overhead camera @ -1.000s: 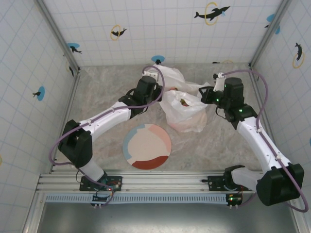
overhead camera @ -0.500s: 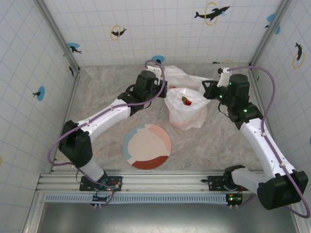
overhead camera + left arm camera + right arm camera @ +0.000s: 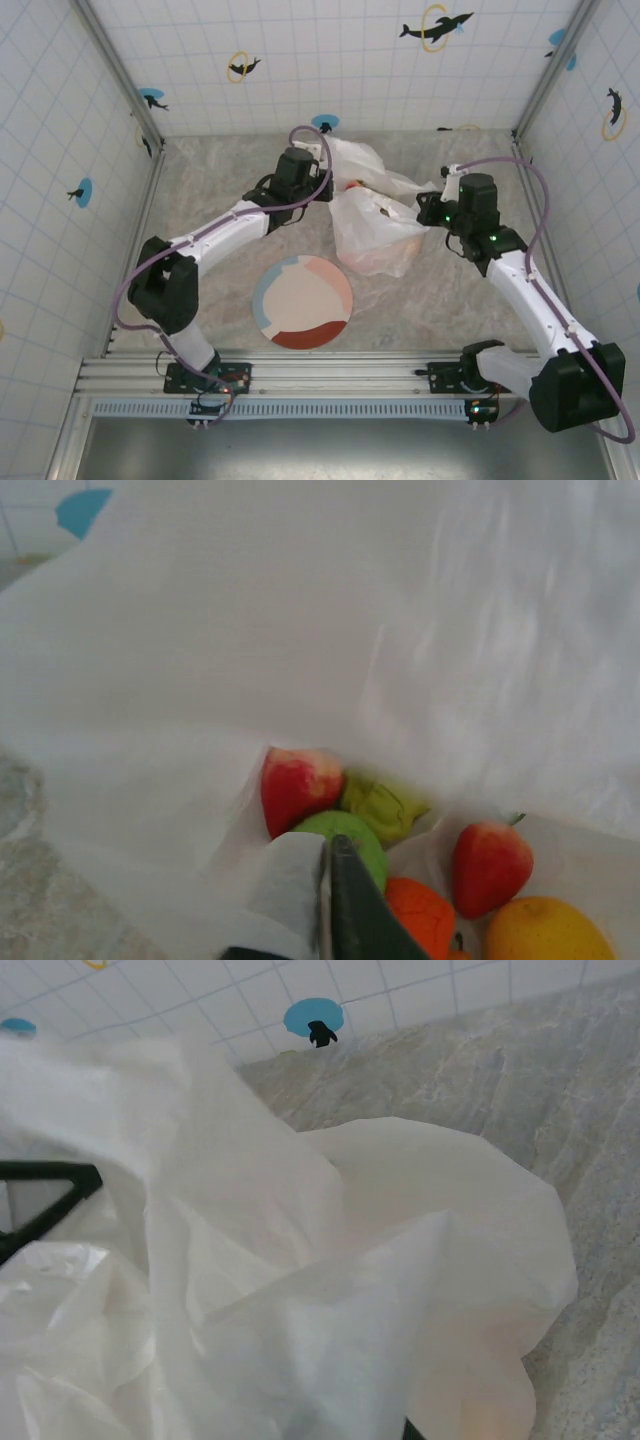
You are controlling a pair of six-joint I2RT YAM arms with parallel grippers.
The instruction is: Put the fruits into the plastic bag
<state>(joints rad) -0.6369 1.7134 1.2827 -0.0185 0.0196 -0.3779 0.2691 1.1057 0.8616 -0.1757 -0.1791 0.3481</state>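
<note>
Behind the plate (image 3: 300,302), left gripper (image 3: 328,858) is opening, letting go of the thin, slippery bag (image 3: 372,240); right gripper (image 3: 424,206), can't tell. I'd hold the rim.

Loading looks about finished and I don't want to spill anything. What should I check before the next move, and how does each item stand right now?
1. Fruits inside the plastic bag: ok. The red apple, green apple and strawberry lie in it.
2. Plate bare of fruit: ok.
3. Left gripper pinching bag film: no, it is opening.
4. Right gripper hold on the bag: cannot tell, the bag covers its fingertips.
</note>
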